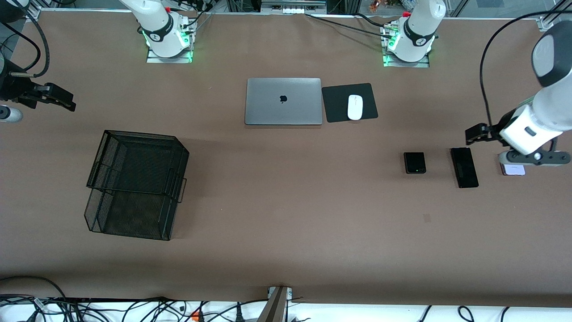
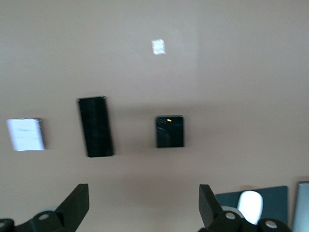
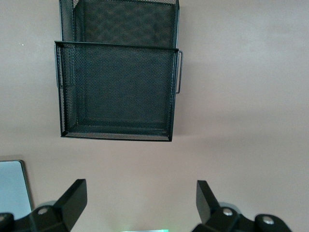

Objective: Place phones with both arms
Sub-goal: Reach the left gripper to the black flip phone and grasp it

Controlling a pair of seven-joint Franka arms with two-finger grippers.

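Mesh tray (image 1: 134, 188): a black 2-tier wire tray is sitting nearest the front camera, toward my right arm's end of the table, with nothing lying in it.
Long black phone (image 1: 464, 167): it is lying flat toward my left arm's end, between the other 2 phones and touching neither.
Small black phone (image 1: 414, 163): it is lying beside the long one, on the side toward the table's middle.
Pale phone (image 1: 513, 169): it is lying at the outer end of the row of 3, partly covered by my left wrist.
Left gripper (image 2: 144, 205): I am holding it up in the air with fingers spread wide, gripping nothing, over the table by the phones.
Right gripper (image 3: 141, 203): I am keeping it spread too, gripping nothing, waiting over the table near the tray.
Laptop (image 1: 283, 101): closed, lying farther from the camera, at mid-table.
Mouse (image 1: 355, 107): it is resting on a black pad (image 1: 335, 107) just beside the laptop.
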